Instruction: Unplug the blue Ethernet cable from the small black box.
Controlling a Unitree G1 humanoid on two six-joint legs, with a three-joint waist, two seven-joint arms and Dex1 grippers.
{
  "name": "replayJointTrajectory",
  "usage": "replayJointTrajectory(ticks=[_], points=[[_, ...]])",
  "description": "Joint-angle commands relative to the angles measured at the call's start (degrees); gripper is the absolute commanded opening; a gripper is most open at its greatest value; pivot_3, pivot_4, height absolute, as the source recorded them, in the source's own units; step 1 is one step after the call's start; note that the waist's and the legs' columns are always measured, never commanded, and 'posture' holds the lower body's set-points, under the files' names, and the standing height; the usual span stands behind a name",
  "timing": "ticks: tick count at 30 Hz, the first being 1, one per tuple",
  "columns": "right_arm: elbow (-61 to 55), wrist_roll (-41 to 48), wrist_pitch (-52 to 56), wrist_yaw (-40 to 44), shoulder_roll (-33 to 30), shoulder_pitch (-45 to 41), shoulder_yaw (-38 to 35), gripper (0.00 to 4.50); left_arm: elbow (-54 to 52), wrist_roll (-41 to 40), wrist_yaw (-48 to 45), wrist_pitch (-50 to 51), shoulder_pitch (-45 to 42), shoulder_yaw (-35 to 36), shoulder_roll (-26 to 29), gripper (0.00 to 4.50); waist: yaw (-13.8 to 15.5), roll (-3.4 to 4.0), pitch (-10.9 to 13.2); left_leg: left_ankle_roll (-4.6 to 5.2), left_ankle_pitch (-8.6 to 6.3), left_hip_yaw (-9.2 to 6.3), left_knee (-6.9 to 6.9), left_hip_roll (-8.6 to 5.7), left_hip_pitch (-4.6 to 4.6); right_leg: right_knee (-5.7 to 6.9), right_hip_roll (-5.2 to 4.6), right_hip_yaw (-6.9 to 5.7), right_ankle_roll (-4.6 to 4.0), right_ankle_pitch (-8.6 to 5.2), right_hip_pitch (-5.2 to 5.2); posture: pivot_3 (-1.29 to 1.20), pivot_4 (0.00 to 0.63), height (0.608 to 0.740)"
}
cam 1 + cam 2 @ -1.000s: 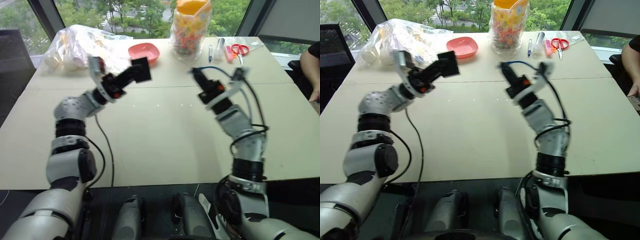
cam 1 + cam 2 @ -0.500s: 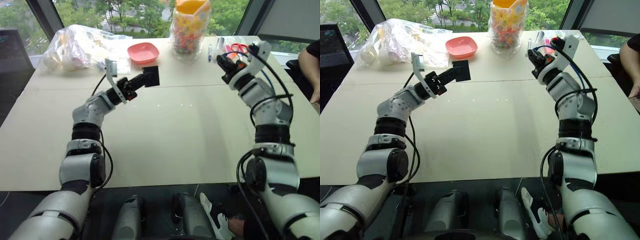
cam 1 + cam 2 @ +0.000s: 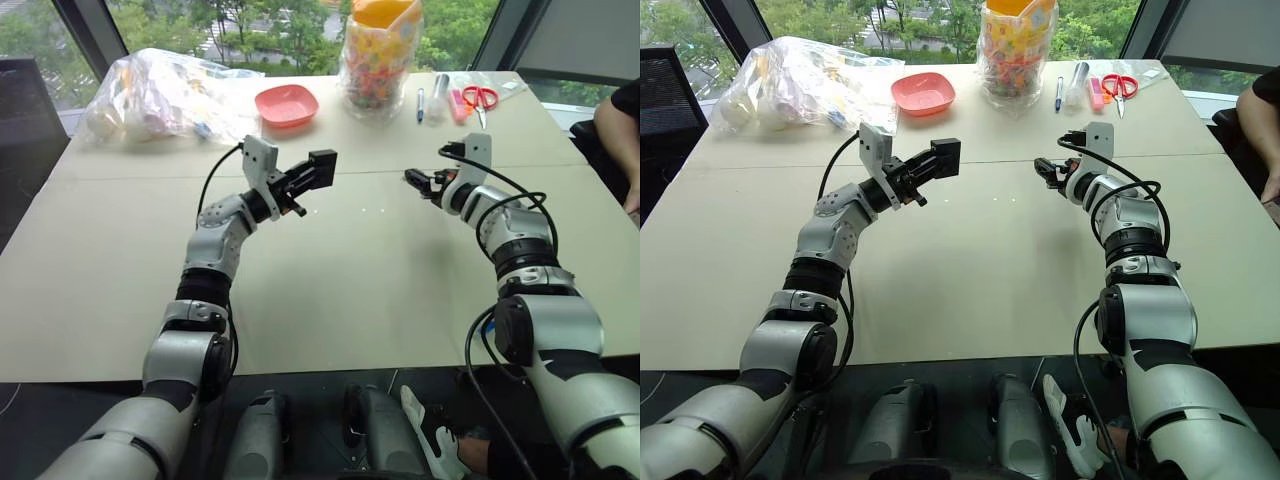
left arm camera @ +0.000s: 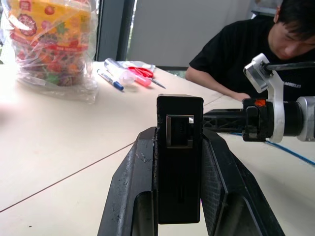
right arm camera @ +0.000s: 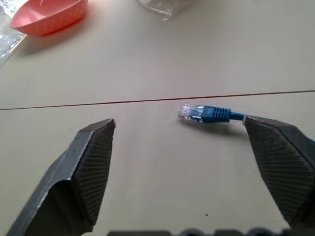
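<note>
Right gripper (image 5: pixel 197 162) stood with its jaws spread wide and nothing between them, low over the counter (image 3: pixel 330 290). Just ahead of it the cable (image 5: pixel 211 114) lay loose on the counter, its clear plug free, its long axis running across the gap between the fingers and its cord passing out beside one fingertip. Left gripper (image 4: pixel 178 196) was clamped on the box (image 4: pixel 179 147), held up off the counter toward the middle, with the empty port facing back between the fingers toward the left wrist. Plug and port were well apart, so the unplugging looked done. Any further handling of the cable would fall to the right gripper, plainly the nearer one; closing on the plug would mean a slight advance and turning to cross the cord's line.
</note>
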Motion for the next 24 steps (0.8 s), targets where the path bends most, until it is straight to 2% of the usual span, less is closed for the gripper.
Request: replayJointTrajectory(ticks=[1, 4, 7, 10, 15, 16, 17, 22, 24], points=[[-17.19, 3.72, 13.59, 7.16, -0.1, 6.81, 2.53, 4.44, -1.07, 1.76, 0.92, -3.46, -0.1, -1.47, -0.54, 0.69, 0.14, 0.01, -0.01, 0.0, 0.0, -0.03, 0.0, 0.02, 0.01, 0.01, 0.0, 0.0, 0.0, 0.0, 0.02, 0.0, 0.15, 0.74], [-40.25, 8.26, 24.78, 8.34, -0.99, 18.41, 4.69, 4.44, 2.97, 3.34, 2.55, -6.39, -0.93, -1.95, -1.45, 0.69, 0.42, 0.04, -0.03, 0.03, -0.02, -0.15, -0.02, 0.06, -0.01, 0.03, -0.01, -0.02, 0.01, -0.01, -0.01, 0.0, 0.15, 0.74], [-54.84, 11.74, 30.24, 6.36, -0.27, 25.62, 3.1, 4.44, 8.02, 4.93, 3.84, -10.26, -2.01, -2.39, -2.56, 0.69, 0.24, 0.04, -0.03, 0.07, -0.05, -0.26, 0.0, 0.05, -0.04, 0.02, -0.05, -0.03, 0.04, -0.03, -0.02, 0.0, 0.15, 0.74], [-62.58, 13.13, 32.24, 2.24, 1.46, 29.78, 0.37, 4.44, 14.21, 6.15, 4.87, -14.42, -3.56, -2.51, -4.34, 0.69, 0.28, 0.03, -0.02, 0.07, -0.05, -0.24, 0.11, 0.07, -0.03, -0.01, -0.06, -0.04, 0.21, -0.08, 0.0, 0.0, 0.15, 0.74], [-68.52, 14.69, 32.1, -1.62, 3.57, 32.81, -2.8, 4.44, 23.85, 8.7, 5.64, -19.56, -6.13, -3.07, -6.15, 0.69, 0.24, 0.02, -0.02, 0.07, -0.05, -0.29, 0.16, 0.07, -0.03, -0.08, -0.05, -0.07, 0.15, -0.01, 0.03, 0.0, 0.15, 0.74], [-69.05, 14.86, 32.02, -1.98, 3.72, 33.1, -3.09, 4.5, 25.01, 8.91, 5.61, -20.11, -6.46, -3.01, -6.21, 1.6, 0.18, 0.02, -0.02, 0.07, -0.05, -0.28, 0.15, 0.07, -0.03, -0.09, -0.05, -0.07, 0.15, -0.01, 0.03, 0.0, 0.15, 0.74], [-69.47, 14.95, 31.84, -2.29, 3.82, 33.34, -3.27, 4.5, 25.79, 9.13, 5.34, -20.51, -6.71, -3.01, -6.23, 1.89, 0.18, 0.02, -0.02, 0.07, -0.06, -0.28, 0.12, 0.07, -0.03, -0.11, -0.05, -0.07, 0.17, -0.02, 0.02, 0.0, 0.15, 0.74], [-70.54, 15.1, 30.96, -2.3, 2.9, 34.65, -3.98, 4.5, 24.85, 9.25, 2.31, -20.37, -6.31, -2.93, -4.9, 4.29, 0.22, 0.02, -0.02, 0.09, -0.07, -0.27, 0.05, 0.04, -0.07, -0.12, -0.03, -0.07, 0.17, -0.02, -0.03, 0.0, 0.15, 0.74], [-71.19, 14.88, 30.35, -1.56, 1.78, 35.45, -3.85, 4.5, 20.5, 7.87, -0.99, -17.04, -5.1, -2.73, -3.21, 4.45, 0.19, 0.01, -0.02, 0.09, -0.07, -0.27, 0.05, 0.05, -0.06, -0.12, -0.03, -0.07, 0.17, -0.02, -0.02, 0.0, 0.15, 0.74]])
